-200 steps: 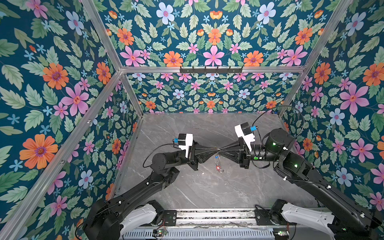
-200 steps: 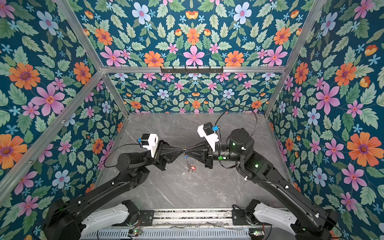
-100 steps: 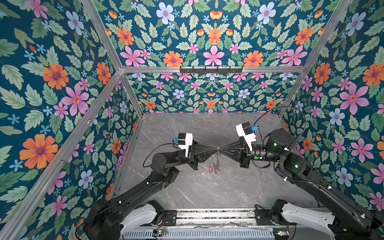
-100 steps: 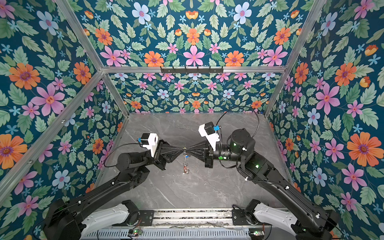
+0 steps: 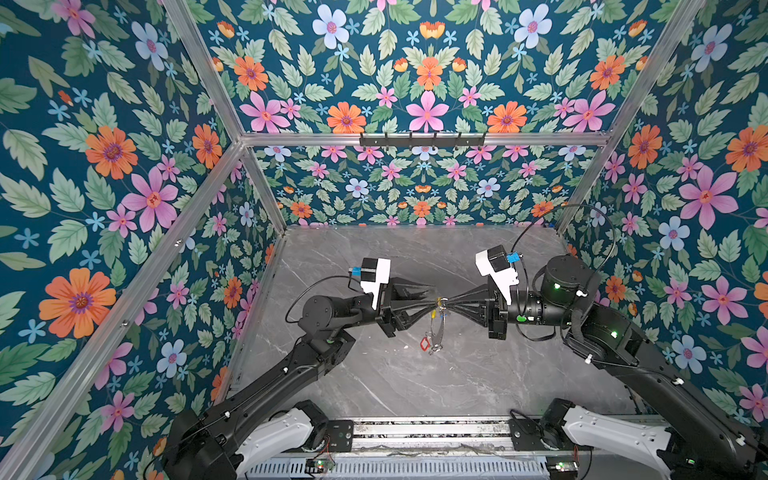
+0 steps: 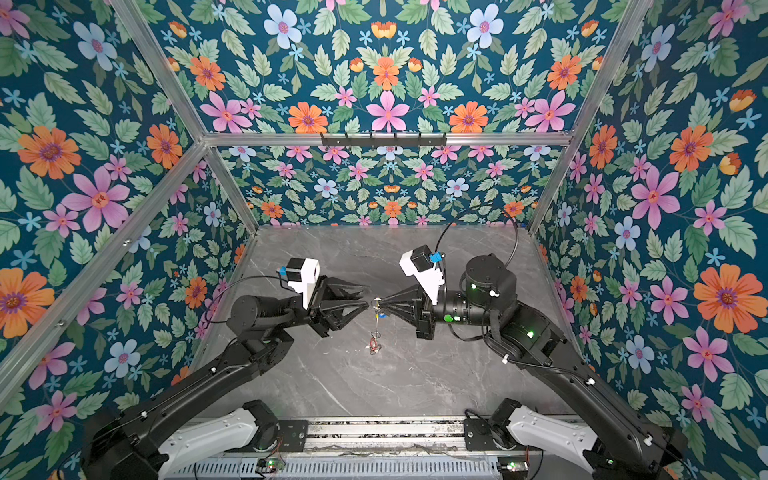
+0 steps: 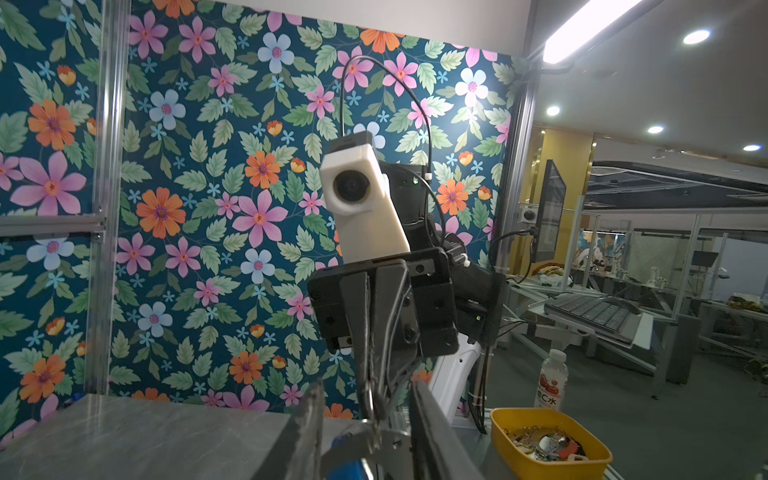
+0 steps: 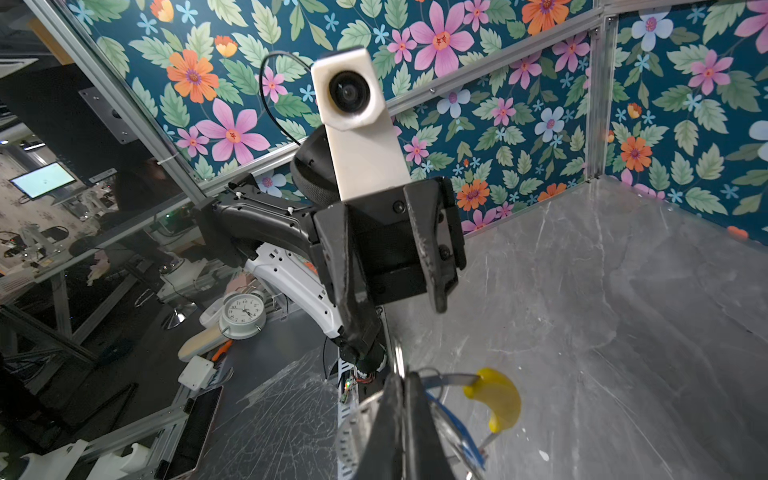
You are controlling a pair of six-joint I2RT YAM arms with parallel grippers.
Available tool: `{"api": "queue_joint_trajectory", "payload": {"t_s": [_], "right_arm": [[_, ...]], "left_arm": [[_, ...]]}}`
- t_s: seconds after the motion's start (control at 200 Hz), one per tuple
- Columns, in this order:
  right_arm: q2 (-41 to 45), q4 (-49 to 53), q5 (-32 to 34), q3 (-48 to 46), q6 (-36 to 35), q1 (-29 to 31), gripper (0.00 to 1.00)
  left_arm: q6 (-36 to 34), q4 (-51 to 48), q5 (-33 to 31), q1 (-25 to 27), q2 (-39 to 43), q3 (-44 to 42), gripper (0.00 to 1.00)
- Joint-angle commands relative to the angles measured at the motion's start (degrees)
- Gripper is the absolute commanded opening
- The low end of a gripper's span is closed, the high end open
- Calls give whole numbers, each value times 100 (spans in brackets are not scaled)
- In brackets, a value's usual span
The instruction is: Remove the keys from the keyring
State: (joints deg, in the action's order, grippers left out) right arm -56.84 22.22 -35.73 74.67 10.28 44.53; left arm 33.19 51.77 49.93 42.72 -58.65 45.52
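both top views, mid-frame: the keyring (image 5: 437, 330) is hung over the desk (image 5: 457, 382) from the clenched right hand (image 5: 448, 300), probably so the red-tagged key (image 5: 425, 344) dangles free; the left hand (image 5: 433, 297) is spread, released, empty. left wrist, bottom: ring seen between parted fingers (image 7: 308, 432). right wrist, lower right: the yellow arc (image 8: 498, 397) is shown beside the pinch.

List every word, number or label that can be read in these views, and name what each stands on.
"C水": on the label of the plastic bottle, left wrist view; the rest of that label is blurred.
Numerals on the alarm clock, right wrist view: too small to read.
Screen of the monitor, right wrist view: too small to read.
In both top views: no text.
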Motion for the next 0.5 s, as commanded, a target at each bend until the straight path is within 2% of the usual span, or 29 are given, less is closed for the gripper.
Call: {"api": "queue_joint_trajectory", "payload": {"t_s": [0.0,0.1,0.18,0.495], "right_arm": [[-109,1071,254,363,-579,2,0],[-240,1565,337,668,-828,3,0],[-325,1740,393,800,-922,3,0],[-477,1855,657,1079,-1064,3,0]], "left_arm": [[-475,-1823,368,-8,-35,487,38],[-995,-3370,490,-2,-151,1145,38],[-1278,-4205,602,-1,-259,1584,38],[-1760,-5713,799,-7,-571,2386,34]]}}
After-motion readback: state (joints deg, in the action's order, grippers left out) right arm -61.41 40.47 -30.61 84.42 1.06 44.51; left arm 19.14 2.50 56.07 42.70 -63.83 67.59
